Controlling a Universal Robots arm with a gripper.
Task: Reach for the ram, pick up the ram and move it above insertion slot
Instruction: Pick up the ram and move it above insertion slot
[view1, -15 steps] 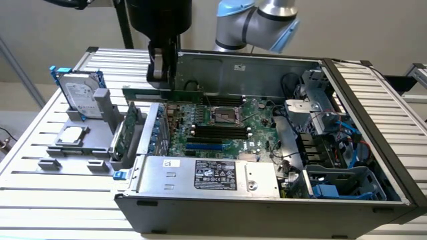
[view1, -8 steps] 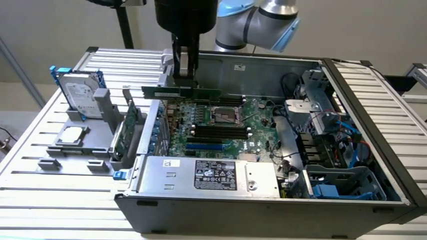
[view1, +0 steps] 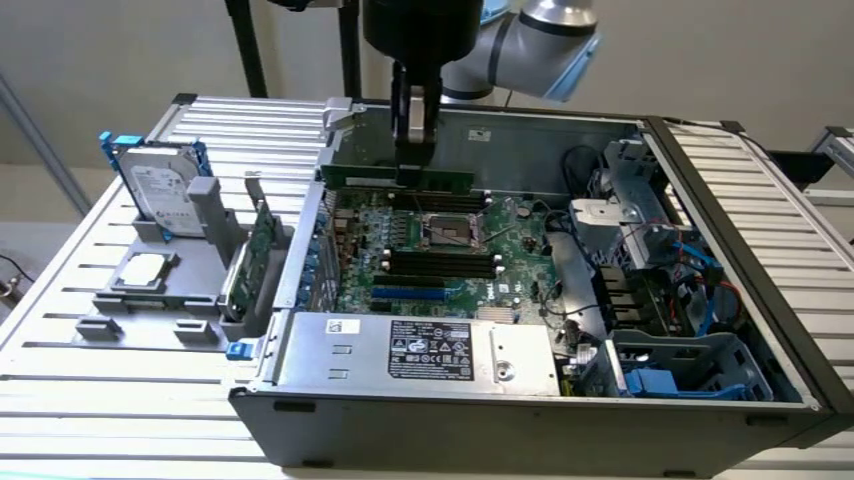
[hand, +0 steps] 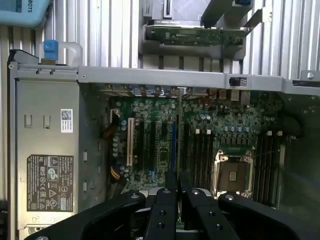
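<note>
I see my end effector (view1: 416, 140) gripping the long thin green ram stick (view1: 396, 178) just above the green motherboard (view1: 441, 255).

ram (view1: 396, 178) above motherboard (view1: 441, 250), inside case (view1: 534, 405)

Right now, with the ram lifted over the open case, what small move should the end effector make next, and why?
Probably a slight sideways shift, keeping height. The end effector is shut on the ram, which hangs level above the motherboard. In the wrist view, the ram's edge appears just beside the memory slots rather than over one, so it seems to need lining up.
</note>
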